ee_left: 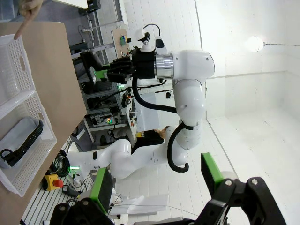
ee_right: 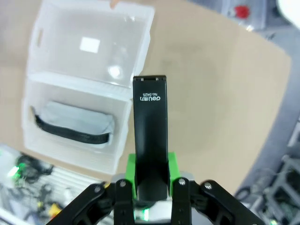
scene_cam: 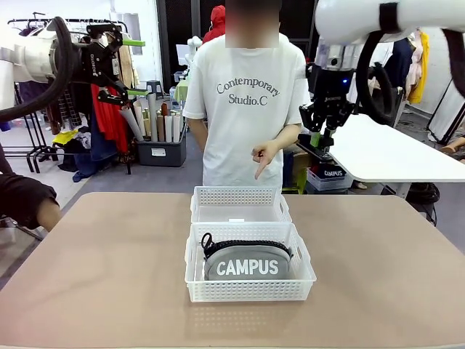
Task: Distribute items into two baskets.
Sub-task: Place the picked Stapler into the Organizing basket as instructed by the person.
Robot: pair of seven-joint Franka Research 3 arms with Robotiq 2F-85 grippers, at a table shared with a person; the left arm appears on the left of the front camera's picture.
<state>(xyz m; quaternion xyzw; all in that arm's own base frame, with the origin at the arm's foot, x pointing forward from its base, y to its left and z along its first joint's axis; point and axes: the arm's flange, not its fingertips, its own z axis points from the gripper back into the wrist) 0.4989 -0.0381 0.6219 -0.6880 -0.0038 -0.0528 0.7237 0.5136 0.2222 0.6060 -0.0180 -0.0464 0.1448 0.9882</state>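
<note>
Our right gripper (ee_right: 151, 180), clamped on the black desk stapler (ee_right: 150, 136), hangs probably high at two o'clock of the empty white lattice plastic basket (scene_cam: 240, 206), stapler's length roughly level.

Tan table (scene_cam: 109, 276) — white table (scene_cam: 392, 153) behind.

Front faces the person; both high wrist views share the baskets (scene_cam: 247, 240).

Bright, even light; wrist-view edge distortion.
</note>
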